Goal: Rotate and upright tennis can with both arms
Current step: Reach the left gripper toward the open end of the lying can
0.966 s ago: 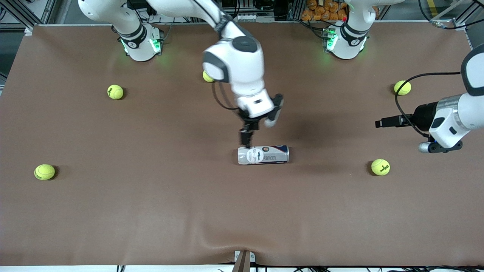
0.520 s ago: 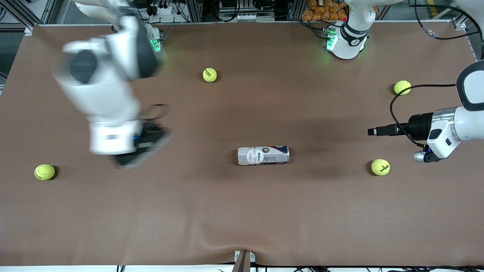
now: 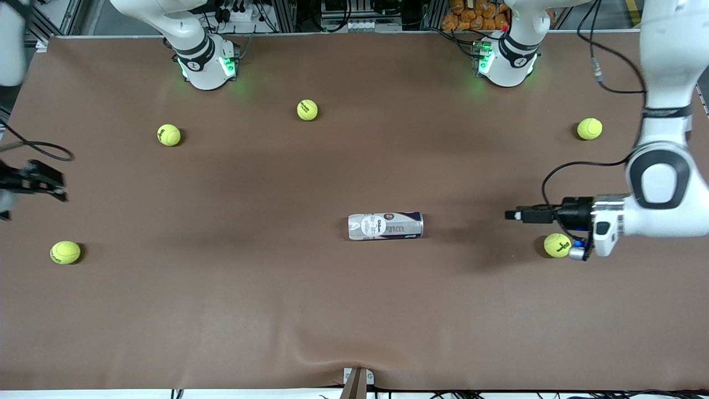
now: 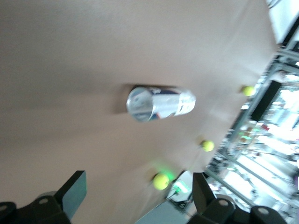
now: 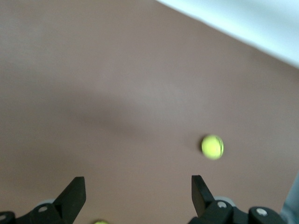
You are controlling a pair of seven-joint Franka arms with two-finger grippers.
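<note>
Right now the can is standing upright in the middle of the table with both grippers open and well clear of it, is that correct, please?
Not quite: the can is lying on its side, not upright, as the front view shows. The rest holds: it is mid-table, and the left gripper and right gripper are both open and well clear of it.
</note>
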